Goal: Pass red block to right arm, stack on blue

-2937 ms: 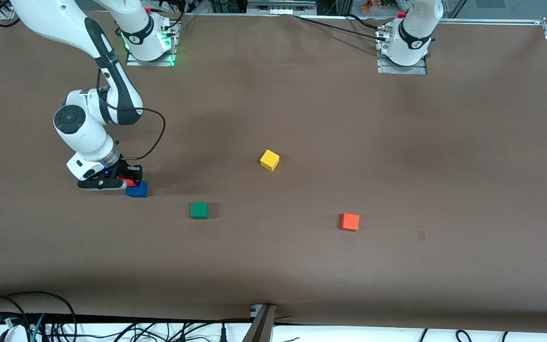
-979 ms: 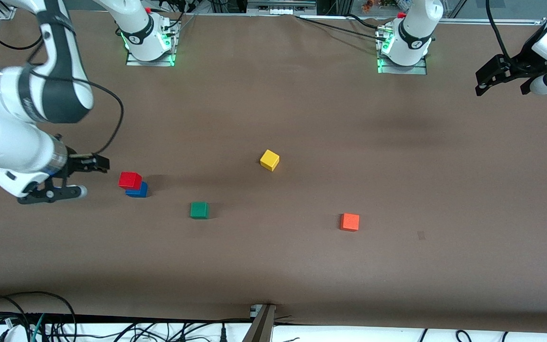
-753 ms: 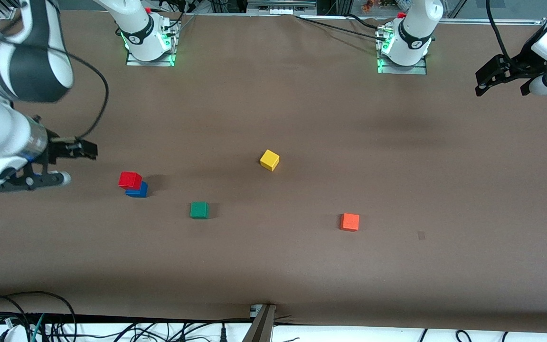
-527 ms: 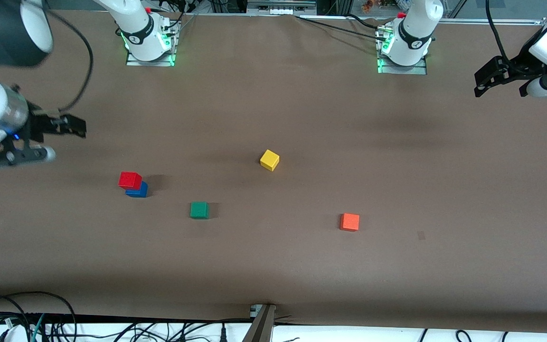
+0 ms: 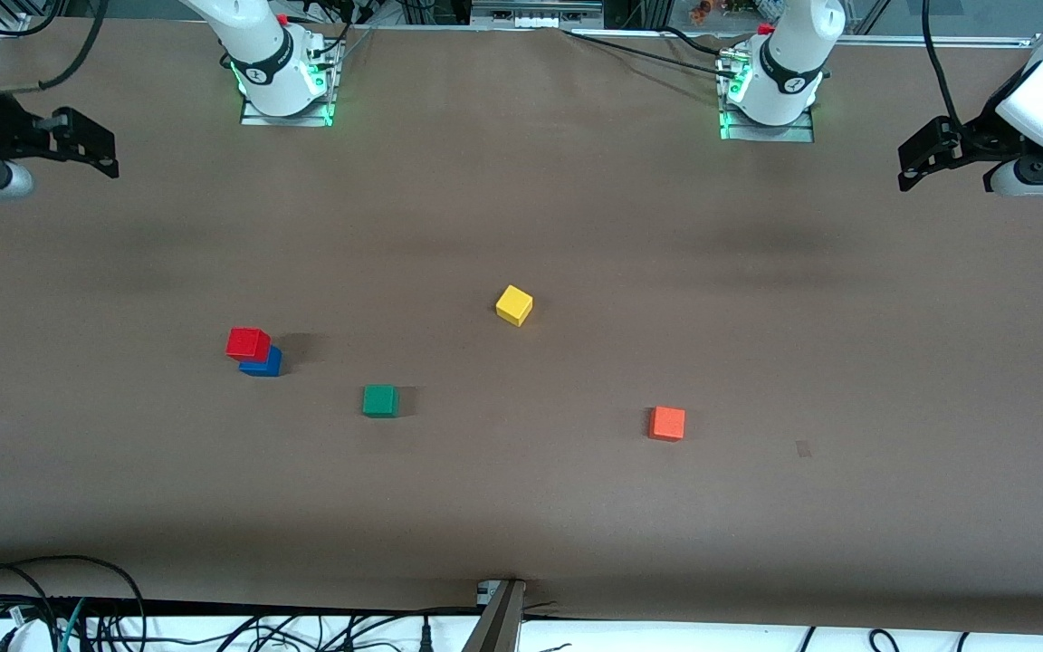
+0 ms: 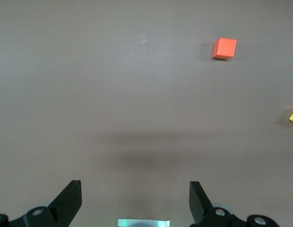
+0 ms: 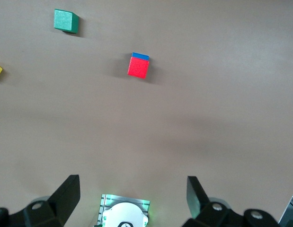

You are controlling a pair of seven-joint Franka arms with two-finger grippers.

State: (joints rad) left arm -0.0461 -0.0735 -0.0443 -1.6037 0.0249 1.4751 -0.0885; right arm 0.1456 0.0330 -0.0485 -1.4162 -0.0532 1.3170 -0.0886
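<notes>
The red block [image 5: 248,343] sits on top of the blue block [image 5: 261,362], slightly offset, toward the right arm's end of the table. The right wrist view shows the red block [image 7: 138,68] with a strip of the blue block [image 7: 140,56] under it. My right gripper [image 5: 60,158] is open and empty, raised high over the table's edge at the right arm's end, well away from the stack; it also shows in its own view [image 7: 132,198]. My left gripper [image 5: 947,167] is open and empty, raised over the left arm's end of the table, and shows in its own view [image 6: 135,203].
A green cube [image 5: 380,400] lies beside the stack, nearer the front camera. A yellow cube [image 5: 513,305] lies mid-table. An orange cube [image 5: 666,423] lies toward the left arm's end. Both arm bases [image 5: 282,77] [image 5: 770,86] stand at the table's back edge.
My right gripper let go of the red block on the blue one, then rose and drew away toward the table's edge. The stack has stayed put. The left gripper moved sideways and came down a little.
</notes>
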